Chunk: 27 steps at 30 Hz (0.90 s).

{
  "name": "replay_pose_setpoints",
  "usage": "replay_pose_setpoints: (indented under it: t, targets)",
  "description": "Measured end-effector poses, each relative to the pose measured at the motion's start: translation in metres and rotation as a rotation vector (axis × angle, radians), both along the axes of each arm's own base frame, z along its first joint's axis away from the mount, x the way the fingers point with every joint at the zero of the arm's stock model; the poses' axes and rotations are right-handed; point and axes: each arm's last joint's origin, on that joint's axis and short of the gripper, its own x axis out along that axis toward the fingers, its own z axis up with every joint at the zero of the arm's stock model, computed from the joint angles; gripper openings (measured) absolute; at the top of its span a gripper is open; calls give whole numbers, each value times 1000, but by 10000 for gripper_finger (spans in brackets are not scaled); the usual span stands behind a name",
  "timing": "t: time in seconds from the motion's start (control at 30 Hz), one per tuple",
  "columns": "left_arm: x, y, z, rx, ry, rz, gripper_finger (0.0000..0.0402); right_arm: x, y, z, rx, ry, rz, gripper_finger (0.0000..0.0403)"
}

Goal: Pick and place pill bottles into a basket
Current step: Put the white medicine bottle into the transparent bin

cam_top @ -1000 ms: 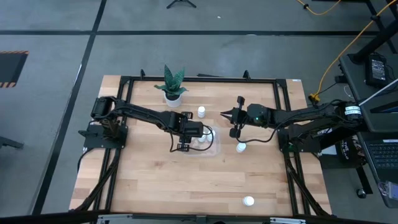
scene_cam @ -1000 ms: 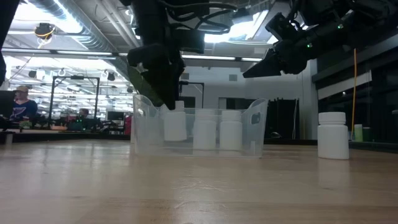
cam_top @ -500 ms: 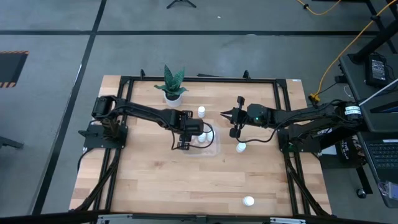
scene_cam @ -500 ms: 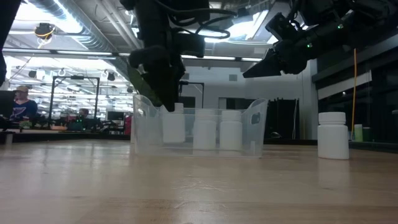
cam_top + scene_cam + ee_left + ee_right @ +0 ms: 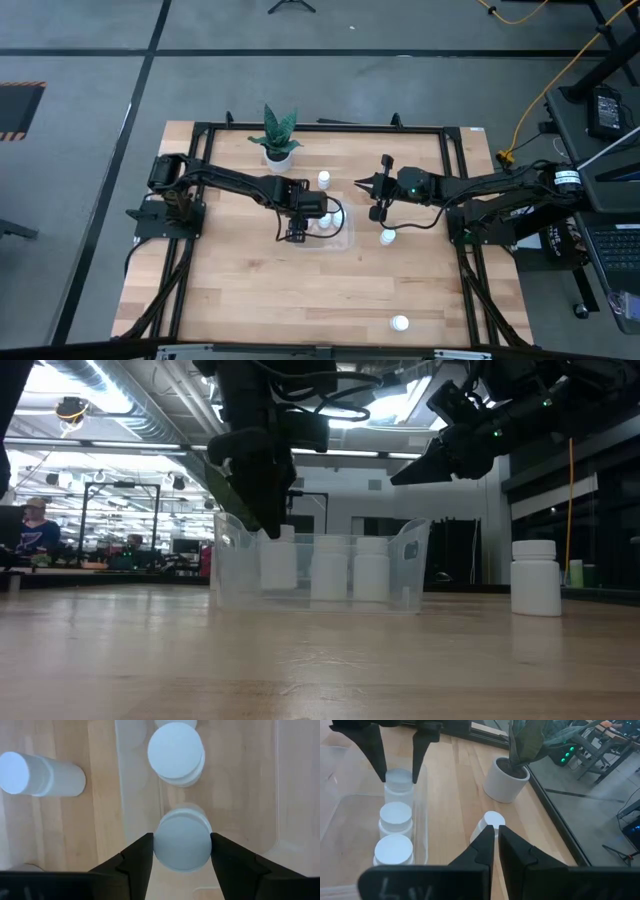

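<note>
The clear basket (image 5: 343, 240) sits mid-table and holds three white pill bottles in a row (image 5: 395, 847). My left gripper (image 5: 295, 232) points down into the basket's left end, opening around the leftmost bottle (image 5: 182, 842). That bottle also shows in the low view (image 5: 280, 560). My right gripper (image 5: 366, 186) is shut and empty. It hovers above the table right of the basket, pointing toward a loose bottle (image 5: 489, 822) that stands on the wood. Two more loose bottles (image 5: 388, 237) (image 5: 400, 323) stand on the table. My left gripper has the bottle's round top (image 5: 165, 845) between its two fingers, one on each side. The fingers (image 5: 376, 755) come from above, pointing down. The bottle stays upright inside the basket; whether its base rests on the basket floor I cannot tell.
A white pot with a green plant (image 5: 278, 150) stands at the table's far edge, left of centre. A black frame (image 5: 320, 126) runs around the table. Bare wood (image 5: 300, 300) lies toward the near edge. A person (image 5: 30, 525) sits far off in the room.
</note>
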Motion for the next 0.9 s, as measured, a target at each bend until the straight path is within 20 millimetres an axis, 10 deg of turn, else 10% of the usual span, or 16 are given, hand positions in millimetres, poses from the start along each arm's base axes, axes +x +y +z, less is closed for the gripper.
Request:
replay_pose_setpoints:
  t: [0.9]
  targets:
    - [3, -1, 3, 38, -35, -42, 205, 0, 0, 0, 0, 0, 0, 30]
